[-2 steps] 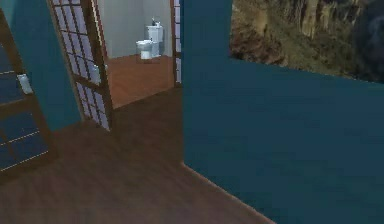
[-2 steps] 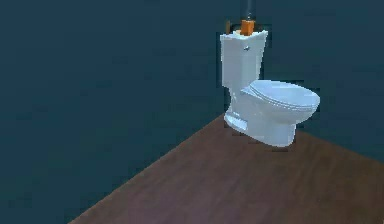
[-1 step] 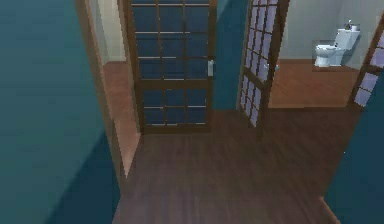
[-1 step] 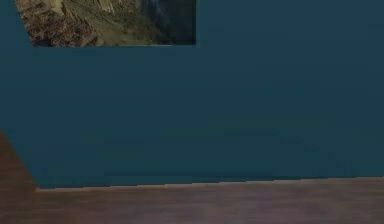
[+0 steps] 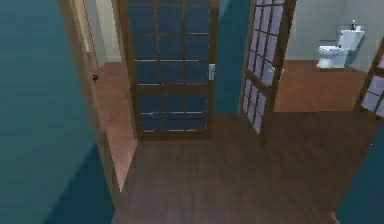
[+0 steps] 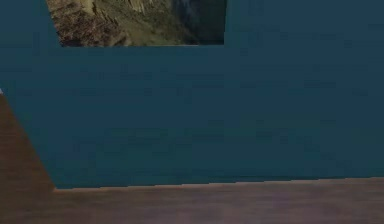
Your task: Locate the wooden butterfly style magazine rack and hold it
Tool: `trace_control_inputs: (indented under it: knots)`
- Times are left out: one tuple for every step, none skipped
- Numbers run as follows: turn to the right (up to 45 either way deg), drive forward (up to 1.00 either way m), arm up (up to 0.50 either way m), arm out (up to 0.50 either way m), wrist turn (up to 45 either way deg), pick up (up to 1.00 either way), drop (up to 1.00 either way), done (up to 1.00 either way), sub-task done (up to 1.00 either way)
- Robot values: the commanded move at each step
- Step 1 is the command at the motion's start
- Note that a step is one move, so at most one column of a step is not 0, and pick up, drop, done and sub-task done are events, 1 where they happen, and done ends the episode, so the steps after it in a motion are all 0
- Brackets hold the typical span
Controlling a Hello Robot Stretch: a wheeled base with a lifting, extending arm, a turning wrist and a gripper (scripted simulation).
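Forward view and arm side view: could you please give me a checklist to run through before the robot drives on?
1. Ground ahead free of obstacles: ok, the wooden floor is bare.
2. Centre paned door passable: not ok, it is swung open in front of a wall.
3. Right doorway passable: ok, the right paned door stands swung aside, with a toilet beyond.
4. Left passage worth entering: cannot tell what lies past it.
5. Room to extend the arm sideways: cannot tell; a teal wall with a painting stands on that side.
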Motion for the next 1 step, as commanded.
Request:
trace_control_inputs:
  knots:
    - [-6.0,0.00,0.00,0.00,0.0,0.00,0.00,0.00,0.00]
